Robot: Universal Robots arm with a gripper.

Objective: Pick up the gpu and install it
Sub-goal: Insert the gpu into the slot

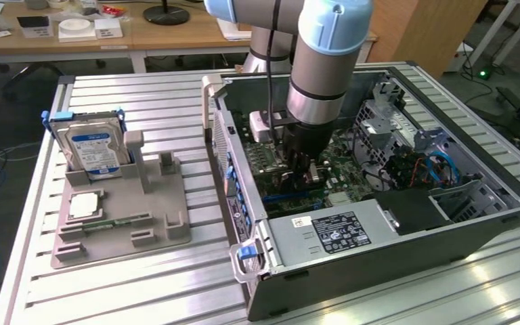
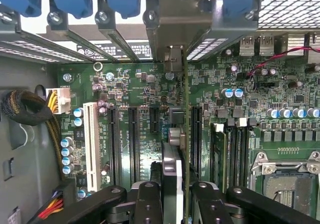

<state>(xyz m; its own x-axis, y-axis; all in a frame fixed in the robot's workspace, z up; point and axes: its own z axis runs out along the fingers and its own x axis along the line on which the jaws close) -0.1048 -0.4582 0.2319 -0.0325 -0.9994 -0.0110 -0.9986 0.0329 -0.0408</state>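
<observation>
gripper (image 2: 172, 196) pinching gpu (image 2: 172, 169) edge-on, low in case (image 1: 513, 210) | over slots (image 2: 134, 139) | judgement: keep card vertical, bracket aligned, press evenly

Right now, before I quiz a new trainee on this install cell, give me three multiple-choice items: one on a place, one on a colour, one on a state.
1. Where is the gripper?
A. Over the floor
B. Inside the open computer case
C. Above a shelf

2. What colours is the label on the hard drive?
A. Blue and white
B. Red and black
C. Yellow and green

3. What state is the gripper in?
A. Open and empty
B. Shut on the gpu
C. Shut on a cable

Key:
1 B, the arm reaches down into the case, over the motherboard.
2 A, the upright drive shows a blue-white label.
3 B, in the wrist view the card stands edge-on between the fingers.
</observation>
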